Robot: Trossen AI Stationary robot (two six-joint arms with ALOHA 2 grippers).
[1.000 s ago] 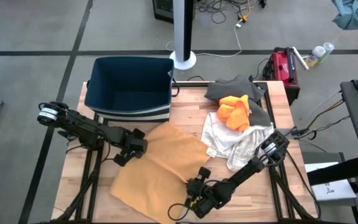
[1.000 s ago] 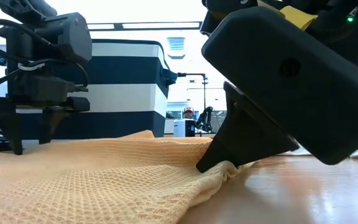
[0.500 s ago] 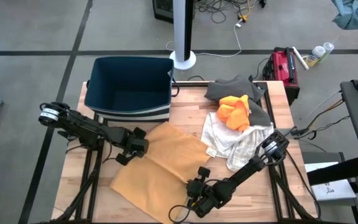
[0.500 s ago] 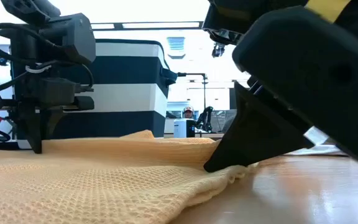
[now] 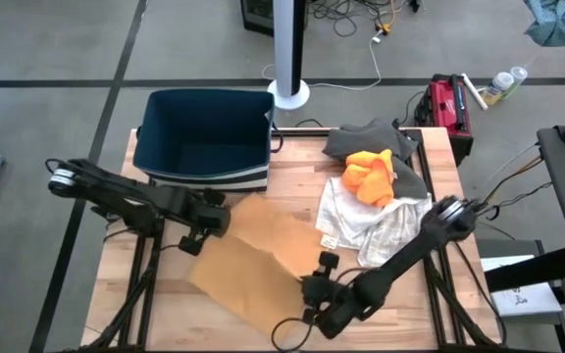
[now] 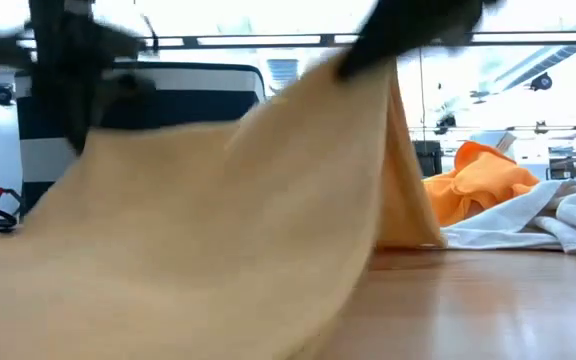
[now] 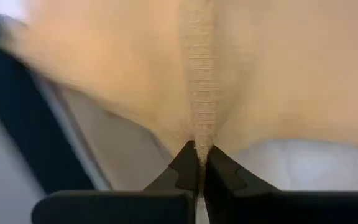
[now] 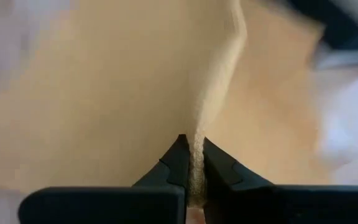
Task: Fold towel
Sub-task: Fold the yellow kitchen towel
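The tan waffle-weave towel (image 5: 253, 265) is raised at two points and sags between them; its lower parts (image 6: 408, 238) still lie on the wooden table (image 5: 439, 324). My left gripper (image 5: 202, 233) is shut on the towel's left side, near the bin. My right gripper (image 5: 314, 290) is shut on its near right side. In the low view the cloth (image 6: 218, 220) hangs like a tent from both blurred grippers at the top of the picture. My left gripper pinches a narrow ridge of the towel's left edge (image 7: 199, 140) between its two fingers, from above, pointing steeply down. The cloth hangs below it, lifted there, and runs down to the table. My right gripper pinches the towel's near right edge (image 8: 194, 149) between its two fingers, slanting down from the table's right. The cloth rises to the fingers in a peak (image 6: 368, 75) and falls away on both sides.
A dark blue bin with a striped side (image 5: 204, 142) stands at the far left of the table. At the far right lies a pile of cloths: grey (image 5: 366, 137), orange (image 5: 371, 175) and white (image 5: 371, 221). Bare wood shows near the front right edge.
My left gripper has shut on the towel's left edge. Both grippers have then risen, lifting the two held edges clear of the table. The towel, which lay flat, now hangs in a tent, with its far and lower parts still on the wood.
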